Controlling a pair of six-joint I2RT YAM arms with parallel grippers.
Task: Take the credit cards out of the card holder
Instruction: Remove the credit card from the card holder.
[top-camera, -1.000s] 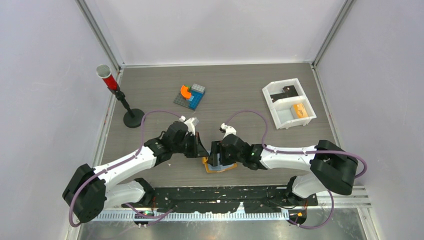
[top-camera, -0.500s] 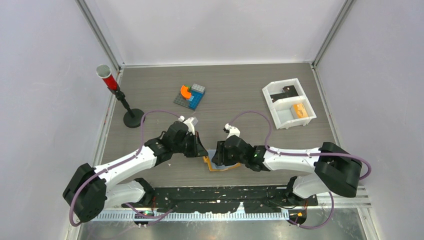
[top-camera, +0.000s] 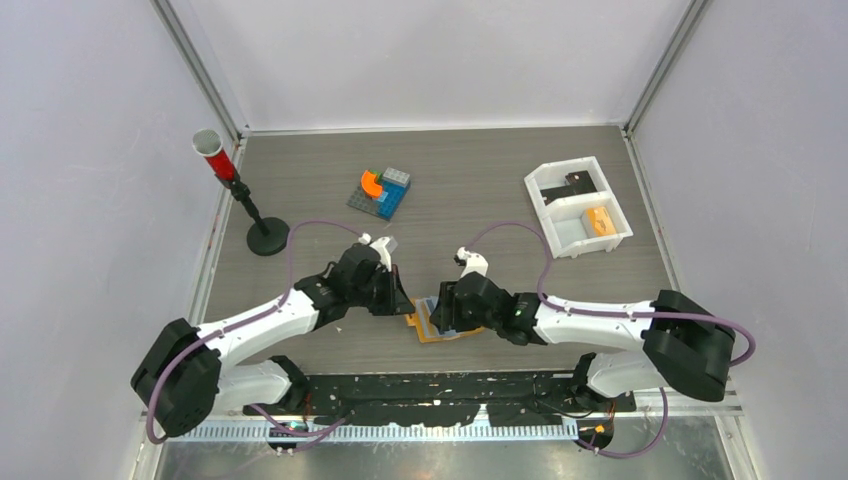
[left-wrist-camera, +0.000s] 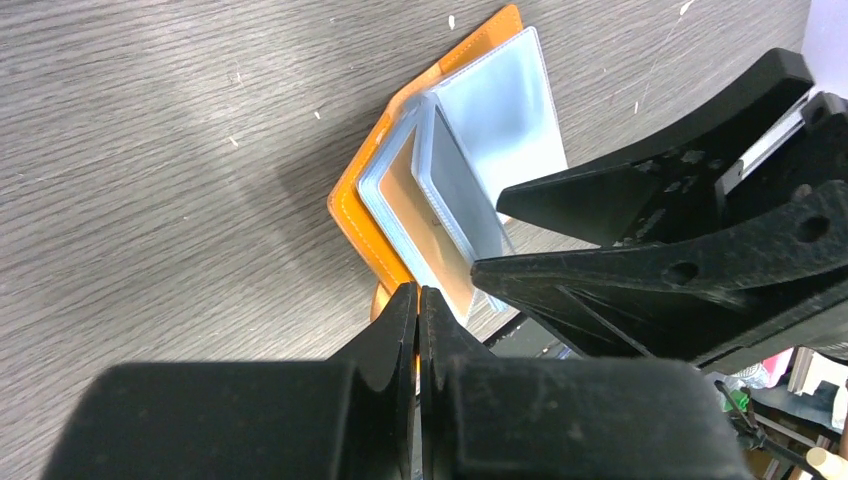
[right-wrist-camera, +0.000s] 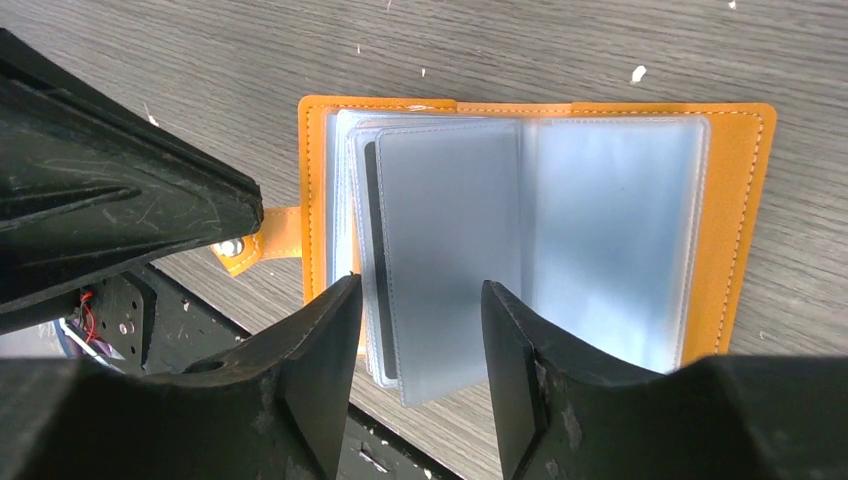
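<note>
Tan-orange leather marks the card holder (top-camera: 432, 333), which lies open and flat on the grey wood-grain worktop (top-camera: 480, 180), in the lower middle of the top view, between my two arms. Its pale blue clear sleeves (right-wrist-camera: 600, 220) are fanned out. In the right wrist view one sleeve lies flat on the right half, and several are stacked on the left half. Behind the front sleeve of that stack a dark card (right-wrist-camera: 372, 230) shows as a narrow strip, at the centre left of the frame. How many cards are inside, I cannot tell.

My right end effector (right-wrist-camera: 420, 295) is released. Its two fingers are apart at the bottom of the right wrist view, one on each side of the front sleeve's lower edge. Whether they touch the sleeve I cannot tell.

My left end effector (left-wrist-camera: 417, 295) is clenched, the fingers pressed together at the bottom centre of the left wrist view. Their tips sit right at the small orange tab (right-wrist-camera: 243, 255) on the holder's edge. I cannot tell if the tab is nipped between them or only lies beside them.

In the upper right of the top view stands a white tray (top-camera: 541, 213) with an orange block (top-camera: 600, 220) in the lower of its two compartments, well apart from the card holder.
</note>
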